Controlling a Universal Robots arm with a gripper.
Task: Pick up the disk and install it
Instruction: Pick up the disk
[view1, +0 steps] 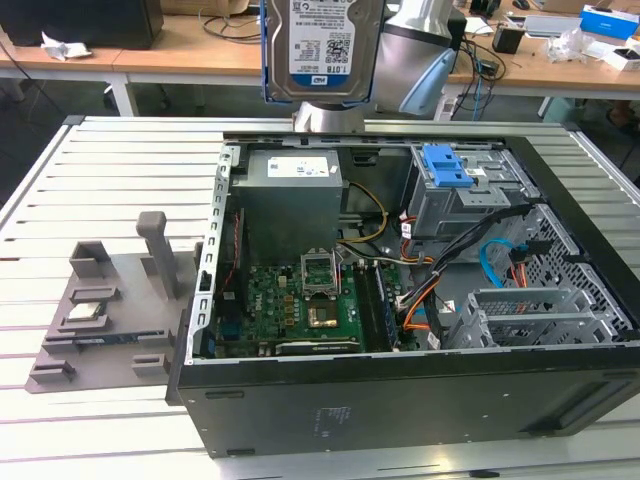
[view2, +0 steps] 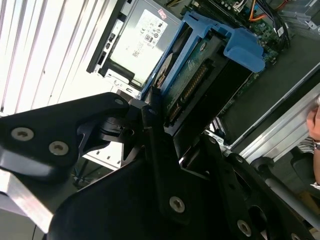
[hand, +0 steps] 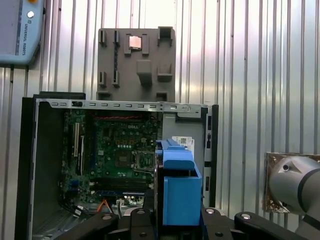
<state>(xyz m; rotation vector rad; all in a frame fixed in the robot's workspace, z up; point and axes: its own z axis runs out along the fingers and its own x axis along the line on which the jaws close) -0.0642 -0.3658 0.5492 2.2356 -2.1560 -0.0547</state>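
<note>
High above the open case (view1: 400, 400), at the top of the exterior view, the disk (view1: 322, 45) hangs upright with its white-and-blue label facing the camera. The end effector (view2: 182, 127) is clenched on it: in both wrist views black fingers (view2: 150, 117) press against either side of the disk, whose blue carrier rail (hand: 177, 192) juts out between them. In the second wrist view the disk's bare circuit side and connector row show.

The disk is well clear of everything in the case. The case lies on its side on the slatted metal worktop (view1: 120, 160), with its board (view1: 300, 300) and grey power supply (view1: 290, 190) exposed. The grey bay (view1: 465, 205), with a blue latch (view1: 448, 165) on top, sits in the case toward the exterior view's right.

Just beside the case, on the exterior view's left, a grey fixture (view1: 150, 300) rests on the worktop, with a small square chip (view1: 88, 310) seated in it.
</note>
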